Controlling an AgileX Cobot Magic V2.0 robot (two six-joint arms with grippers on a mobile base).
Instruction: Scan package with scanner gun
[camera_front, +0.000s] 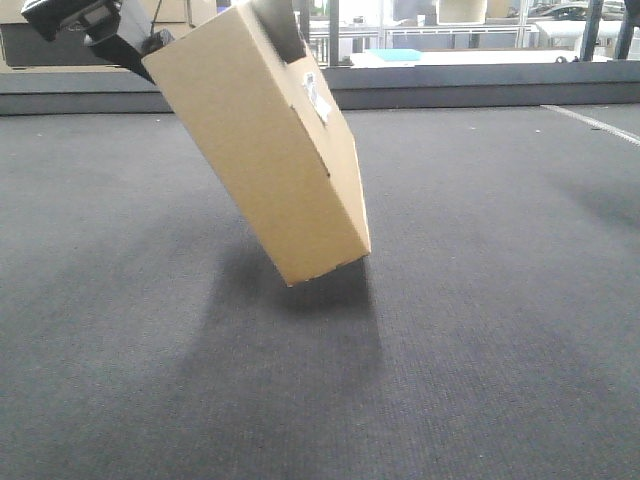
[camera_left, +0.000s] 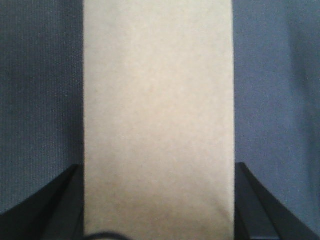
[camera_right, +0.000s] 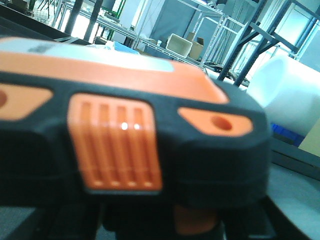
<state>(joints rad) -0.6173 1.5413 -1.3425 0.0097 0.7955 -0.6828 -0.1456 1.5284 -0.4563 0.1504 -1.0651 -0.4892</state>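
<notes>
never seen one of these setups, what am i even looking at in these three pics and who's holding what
This is a two-armed robot on a mobile base, with one camera facing forward and one on each wrist. The front view shows the package, a plain cardboard box with a white label, held tilted over a dark grey mat. The left wrist view looks along that same box, clamped between the left fingers. The right wrist view is filled by the orange and black scanner gun, very close up. The right arm probably holds it, but its fingers do not show clearly.
</notes>
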